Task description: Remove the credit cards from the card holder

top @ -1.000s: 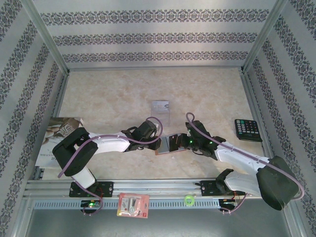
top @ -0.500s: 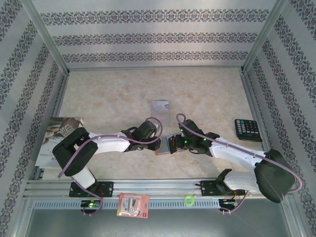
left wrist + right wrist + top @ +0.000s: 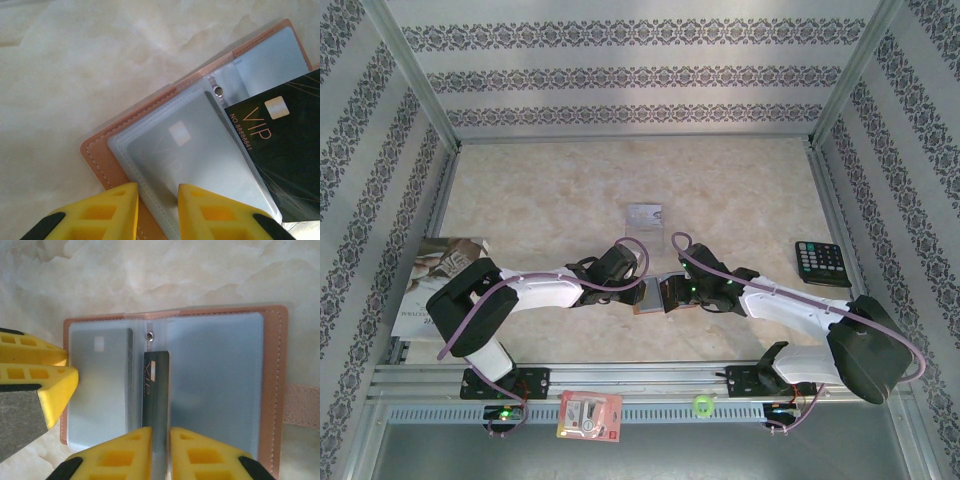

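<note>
Now | right gripper (image 3: 161, 440) is closing in, not yet pinching dark credit card (image 3: 156, 385) between fingers | left gripper (image 3: 157, 194) sits at card holder's edge | pull-out looks nearly ready

Striped, flower-patterned walls (image 3: 640, 75) close in a pale marbled desk (image 3: 550, 190), edged with bright metal rails (image 3: 630, 375).

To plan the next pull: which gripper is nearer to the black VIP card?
Right. The right gripper has the black VIP card between its fingers; the left gripper sits at the card holder's outer edge.
</note>
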